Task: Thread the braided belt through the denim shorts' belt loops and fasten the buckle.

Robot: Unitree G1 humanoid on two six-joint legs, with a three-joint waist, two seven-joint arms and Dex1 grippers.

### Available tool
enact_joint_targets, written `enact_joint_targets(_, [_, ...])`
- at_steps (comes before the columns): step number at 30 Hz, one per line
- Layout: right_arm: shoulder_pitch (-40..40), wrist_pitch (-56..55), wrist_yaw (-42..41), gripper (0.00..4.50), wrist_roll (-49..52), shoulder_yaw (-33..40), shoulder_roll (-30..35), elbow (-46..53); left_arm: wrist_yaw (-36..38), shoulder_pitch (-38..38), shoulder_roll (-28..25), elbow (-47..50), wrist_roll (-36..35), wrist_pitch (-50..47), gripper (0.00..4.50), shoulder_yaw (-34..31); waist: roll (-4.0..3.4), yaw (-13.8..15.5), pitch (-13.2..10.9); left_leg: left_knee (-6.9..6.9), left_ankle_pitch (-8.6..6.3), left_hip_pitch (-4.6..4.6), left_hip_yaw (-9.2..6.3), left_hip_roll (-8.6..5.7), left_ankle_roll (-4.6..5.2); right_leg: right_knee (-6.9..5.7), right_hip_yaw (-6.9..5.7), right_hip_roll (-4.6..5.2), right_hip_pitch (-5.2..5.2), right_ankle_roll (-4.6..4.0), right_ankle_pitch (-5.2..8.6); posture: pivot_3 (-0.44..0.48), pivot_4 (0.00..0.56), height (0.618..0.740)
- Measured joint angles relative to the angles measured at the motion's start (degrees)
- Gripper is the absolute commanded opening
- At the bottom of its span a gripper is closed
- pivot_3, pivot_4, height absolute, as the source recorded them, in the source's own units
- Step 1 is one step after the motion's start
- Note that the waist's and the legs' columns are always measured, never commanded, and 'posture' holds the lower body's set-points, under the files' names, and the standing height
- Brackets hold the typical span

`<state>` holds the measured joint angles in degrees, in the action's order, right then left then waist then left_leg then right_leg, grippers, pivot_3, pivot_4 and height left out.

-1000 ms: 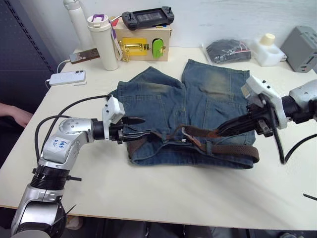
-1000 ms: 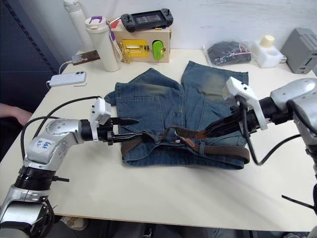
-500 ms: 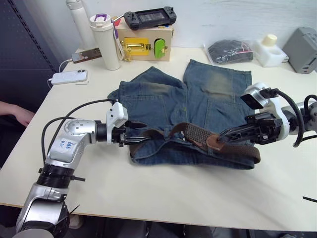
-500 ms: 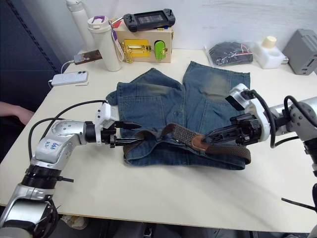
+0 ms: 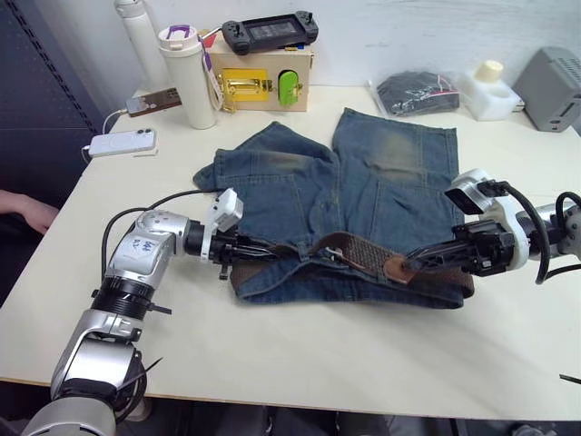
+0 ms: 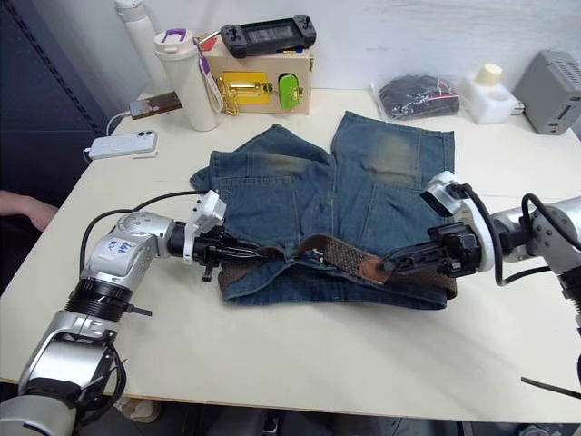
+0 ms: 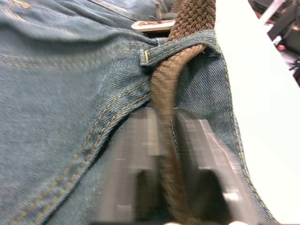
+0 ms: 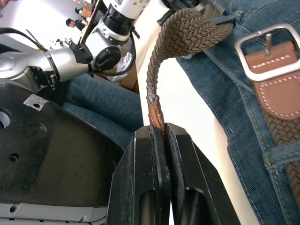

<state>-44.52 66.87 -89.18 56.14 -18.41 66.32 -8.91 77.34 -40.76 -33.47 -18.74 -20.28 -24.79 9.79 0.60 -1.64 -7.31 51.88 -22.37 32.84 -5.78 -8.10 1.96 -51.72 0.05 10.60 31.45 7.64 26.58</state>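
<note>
blue handwriting on the left arm (image 5: 138, 248), illegible.

A: What is hidden on the faded blue denim shorts (image 5: 363, 191)?

B: The dark brown braided belt (image 5: 359, 247) goes under a narrow blue denim belt loop (image 7: 180, 46), so that part is covered. The left gripper's two black fingers (image 7: 136, 159) are blurred.

A: And the silver metal buckle (image 8: 267, 50)?

B: The picture's edge cuts it off on one side.

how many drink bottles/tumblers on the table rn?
2. Both at the table's far left corner: a white tumbler with a purple-handled lid next to the wooden latch box, and a taller white bottle just behind it, cut off by the frame. None elsewhere that I can see.
</note>
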Motion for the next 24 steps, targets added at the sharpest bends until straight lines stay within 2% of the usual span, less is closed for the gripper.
enact_joint_targets(6, [0.2,-0.7,0.0,0.0,-0.8,0.7,0.0,0.4,2.7,-1.2,-0.1,-1.3,0.8,-1.0,0.08,0.9,0.0,0.0,0.0,0.03,0.0,0.01,0.0,0.0,0.0,0.0,0.0,0.0,0.0,0.01,0.0,0.0,0.15,0.645])
enact_joint_targets(10, [-0.4,-1.9,0.0,0.0,-0.9,0.7,0.0,-1.0,8.5,-1.3,-1.4,1.1,-5.4,-13.6,0.08,0.8,-0.01,-0.1,0.0,0.02,0.0,0.04,-0.03,0.0,0.0,-0.02,0.0,-0.02,0.04,0.01,0.0,0.0,0.15,0.645])
enact_joint_targets(12, [-0.9,-2.3,0.0,0.0,-0.9,0.5,0.1,-1.8,8.7,-1.3,-2.2,2.5,-7.5,-17.8,0.08,0.8,-0.01,-0.1,0.0,0.01,0.0,0.04,-0.03,0.0,0.0,-0.02,-0.01,-0.02,0.05,0.01,0.0,0.0,0.15,0.645])
enact_joint_targets(21, [-1.3,-6.3,0.0,0.0,-2.8,-2.9,1.4,-5.6,8.7,-0.5,-3.4,2.6,-11.2,-26.3,0.08,0.9,-0.01,-0.1,0.0,0.03,0.0,0.06,-0.03,0.0,0.0,-0.02,0.0,-0.01,0.04,0.01,0.0,0.0,0.15,0.645])
enact_joint_targets(23, [-1.4,-8.8,0.0,0.0,-5.7,-5.3,1.2,-8.2,7.6,-1.1,-2.7,-1.2,-8.9,-25.5,0.08,2.1,-0.01,0.0,0.0,0.07,0.0,0.07,-0.02,0.0,0.0,-0.03,0.0,0.0,0.03,0.01,0.0,0.0,0.15,0.645])
enact_joint_targets(24, [-1.4,-9.8,0.0,0.0,-7.9,-6.6,0.2,-9.8,2.8,-1.2,-1.1,-4.7,-1.8,-16.5,0.08,5.8,-0.01,-0.1,0.0,0.08,0.0,0.11,0.02,0.0,0.0,-0.02,-0.01,0.01,0.05,0.01,0.0,0.0,0.15,0.645])
